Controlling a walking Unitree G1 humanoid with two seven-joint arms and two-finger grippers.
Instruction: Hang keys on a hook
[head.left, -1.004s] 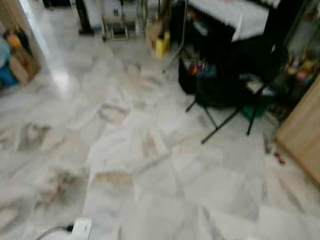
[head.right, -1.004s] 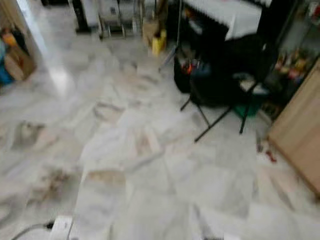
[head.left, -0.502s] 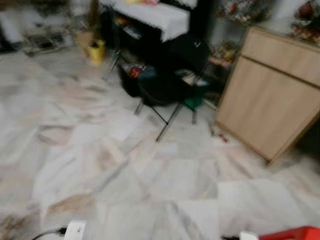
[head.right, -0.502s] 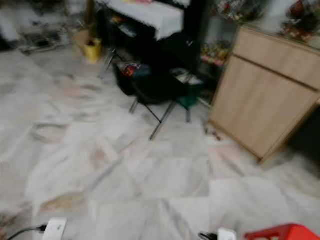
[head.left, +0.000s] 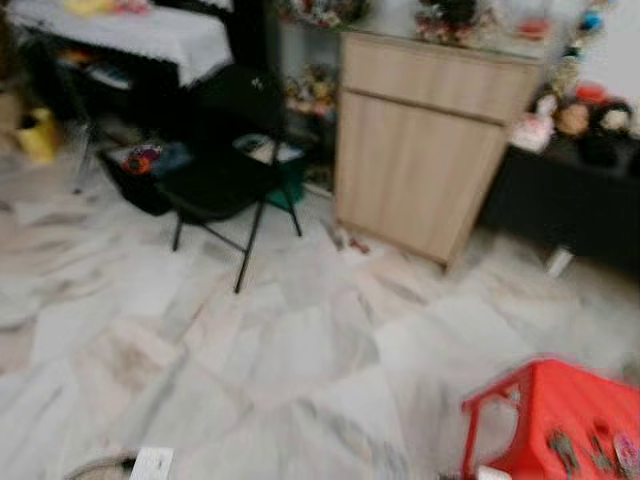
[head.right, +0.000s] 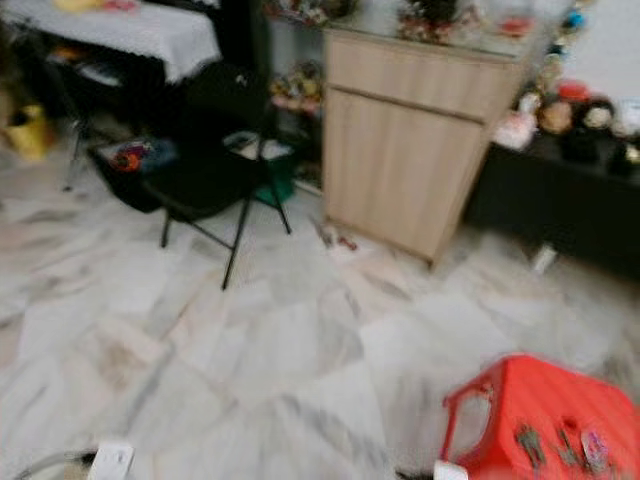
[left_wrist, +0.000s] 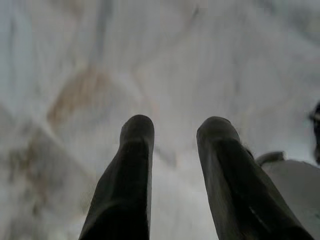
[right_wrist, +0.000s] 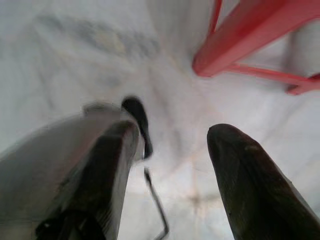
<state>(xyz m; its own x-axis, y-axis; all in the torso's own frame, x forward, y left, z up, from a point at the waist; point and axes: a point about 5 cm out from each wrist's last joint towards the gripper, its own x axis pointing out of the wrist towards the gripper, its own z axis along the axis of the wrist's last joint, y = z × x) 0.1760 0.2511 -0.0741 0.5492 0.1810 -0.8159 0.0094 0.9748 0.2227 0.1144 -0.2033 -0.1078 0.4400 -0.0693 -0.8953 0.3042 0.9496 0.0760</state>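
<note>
both grippers hung open and empty over the marble floor (head.left: 250, 360), left gripper (left_wrist: 172, 135) first, then right gripper (right_wrist: 170, 137) near the stool (head.left: 565, 415). small blurred shapes, perhaps the keys (head.left: 562, 450), lay on that red stool at far right. nothing was picked up yet; no hook could be made out.
</note>
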